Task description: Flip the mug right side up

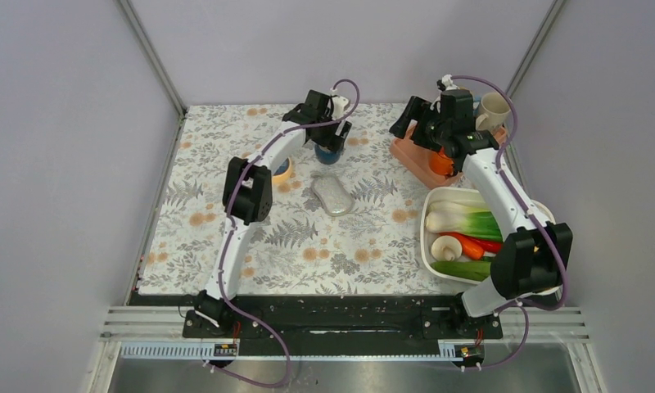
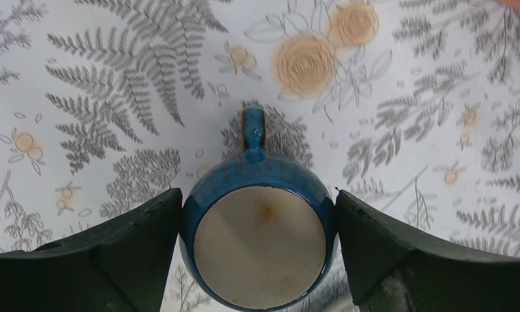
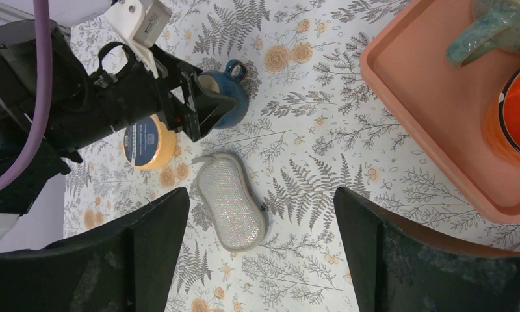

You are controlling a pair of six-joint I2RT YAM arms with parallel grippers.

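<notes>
A blue mug [image 1: 328, 153] is held over the floral tablecloth at the back centre. Its cream inside faces up in the left wrist view [image 2: 254, 175], with the handle pointing away from the camera. My left gripper [image 1: 331, 144] holds it at a slant, with one finger against each side of the mug's body [image 2: 259, 195]. The right wrist view shows the mug [image 3: 230, 107] partly behind the left arm's head. My right gripper [image 1: 418, 127] hovers open over the cloth beside the salmon tray, with nothing between its fingers [image 3: 262, 195].
A silver sponge [image 1: 332, 196] [image 3: 231, 201] lies in front of the mug, a tape roll [image 1: 282, 169] [image 3: 147, 143] to its left. The salmon tray [image 1: 414, 160] [image 3: 426, 130] holds an orange cup [image 3: 514, 117] and another mug [image 1: 492, 110]. A white bowl [image 1: 429, 237] holds vegetables.
</notes>
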